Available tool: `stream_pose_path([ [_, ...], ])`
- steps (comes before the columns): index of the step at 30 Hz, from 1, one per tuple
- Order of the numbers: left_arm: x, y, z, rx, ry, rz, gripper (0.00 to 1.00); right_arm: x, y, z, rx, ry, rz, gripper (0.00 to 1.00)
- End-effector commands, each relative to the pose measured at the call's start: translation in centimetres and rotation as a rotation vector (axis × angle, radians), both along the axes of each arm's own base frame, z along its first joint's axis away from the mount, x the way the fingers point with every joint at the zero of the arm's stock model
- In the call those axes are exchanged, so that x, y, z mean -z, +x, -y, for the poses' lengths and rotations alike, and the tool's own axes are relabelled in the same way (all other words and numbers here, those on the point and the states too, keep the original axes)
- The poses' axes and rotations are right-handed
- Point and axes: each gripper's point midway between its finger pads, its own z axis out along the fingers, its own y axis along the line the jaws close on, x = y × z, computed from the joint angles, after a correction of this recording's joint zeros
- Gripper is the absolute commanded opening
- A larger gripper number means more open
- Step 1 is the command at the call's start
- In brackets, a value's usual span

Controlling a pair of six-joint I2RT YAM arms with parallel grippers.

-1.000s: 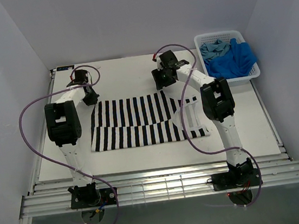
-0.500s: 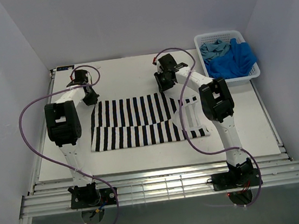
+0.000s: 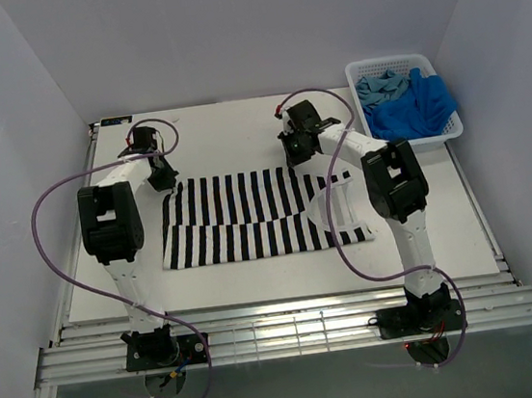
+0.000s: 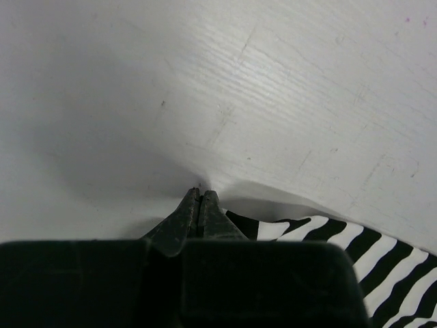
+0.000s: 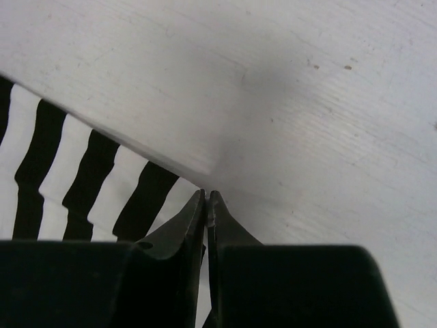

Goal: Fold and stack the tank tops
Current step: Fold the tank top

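The black-and-white striped tank top (image 3: 249,216) lies folded flat on the white table. My left gripper (image 3: 160,180) is at its far left corner. In the left wrist view the left gripper (image 4: 199,193) is shut, with the striped cloth (image 4: 382,253) rising to its tips. My right gripper (image 3: 296,156) is at the far edge, right of the middle. Its wrist view shows the right gripper (image 5: 207,195) shut on a thin edge of the striped cloth (image 5: 68,171). The royal blue tank top (image 3: 420,107) and the teal tank top (image 3: 379,88) lie bunched in the basket.
A white lattice basket (image 3: 453,127) stands at the table's back right corner, close to the right wall. Grey walls close in both sides and the back. Purple cables loop from both arms over the table.
My right gripper has closed from open onto the far edge of the striped top, shifting slightly right. The left arm has stayed in place.
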Motion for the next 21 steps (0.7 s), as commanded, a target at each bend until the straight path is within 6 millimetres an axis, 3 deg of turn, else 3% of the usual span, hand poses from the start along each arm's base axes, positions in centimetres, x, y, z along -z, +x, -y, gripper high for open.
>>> stream_pose_path([
  [1,-4.3,0.0,0.9,0.013,-0.039,0.096,0.0,-5.8,0.4,-1.6,-0.052,0.09,0.158,0.08],
  [11,-5.5,-2.5,-0.1,-0.03,0.0,0.122,0.0,-7.3,-4.5,-0.9,-0.096,0.128,0.198,0.08],
  [15,-6.1,-3.5,-1.4,-0.02,0.082,0.135,0.0,-6.3,-7.0,-0.9,-0.119,0.127,0.174,0.08],
  [21,-7.8,-2.7,-2.4,0.068,0.187,0.224,0.0,-6.5,-8.8,0.2,-0.105,0.11,0.188,0.08],
])
